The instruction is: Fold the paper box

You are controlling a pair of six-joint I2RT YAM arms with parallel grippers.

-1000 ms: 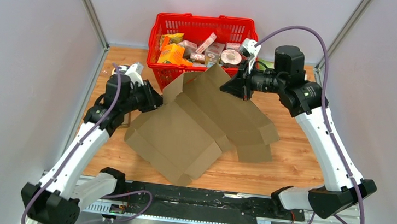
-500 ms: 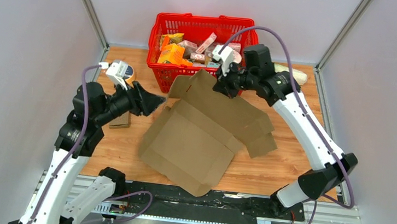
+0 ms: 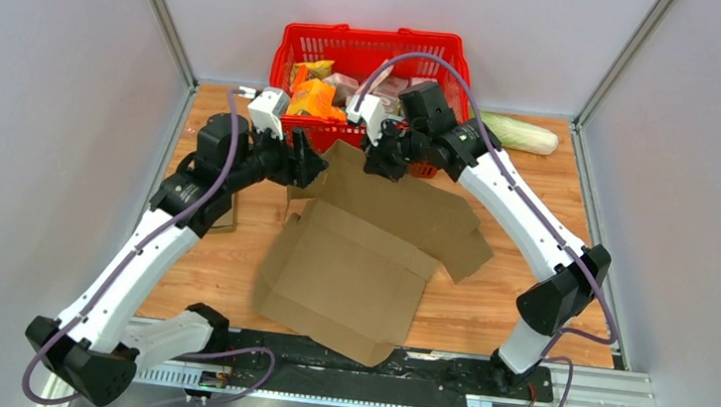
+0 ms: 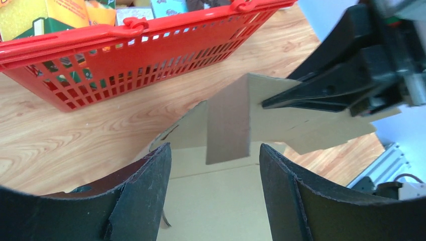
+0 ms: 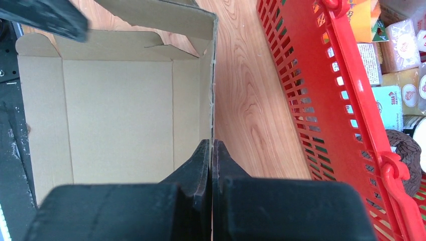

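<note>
Two grippers work the cardboard box point(image 3: 356, 263), which lies mid-table point(image 3: 529, 280), its raised flap toward the far edge beside the basket point(image 3: 373, 35). The right gripper point(image 5: 211, 150) is clamped on the flap's edge. The left gripper point(image 4: 215, 150) gapes wide and holds nothing. Risk: the thin edge slips free and the flap drops.

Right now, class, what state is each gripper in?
Left gripper: open, holding nothing.
Right gripper: shut on the cardboard box edge.

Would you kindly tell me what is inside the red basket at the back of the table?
The red basket holds packaged groceries: orange cartons, a yellow packet, pale wrapped packs. The right arm covers part of its right side, and anything beneath the top packages is hidden.
</note>
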